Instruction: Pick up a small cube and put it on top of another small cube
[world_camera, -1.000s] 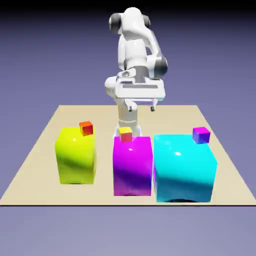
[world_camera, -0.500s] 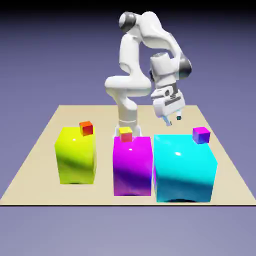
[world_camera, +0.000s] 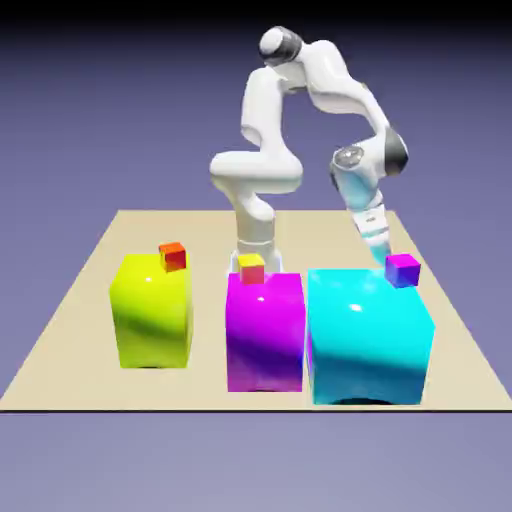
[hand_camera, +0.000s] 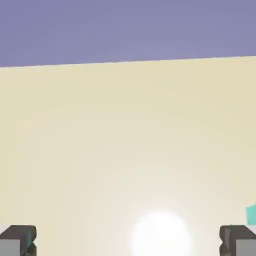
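In the hand view, a sliver of the tiny teal-green cube (hand_camera: 251, 214) shows at the right edge, just above the right fingertip (hand_camera: 237, 241). My gripper (hand_camera: 128, 242) is open, its tips far apart with only tan table between them. In the exterior view the gripper (world_camera: 379, 250) points down behind the big cyan block (world_camera: 368, 335), close to the tiny purple cube (world_camera: 402, 269) on that block's top. The cyan block hides the teal cube in that view.
A big yellow block (world_camera: 152, 310) carries a tiny orange-red cube (world_camera: 173, 257). A big magenta block (world_camera: 264, 330) carries a tiny yellow-orange cube (world_camera: 251, 268). All three blocks stand in a row on the tan table (world_camera: 90, 290).
The arm has swung from above the table's middle to the exterior view's right and dropped low behind the cyan block. No cube has moved.
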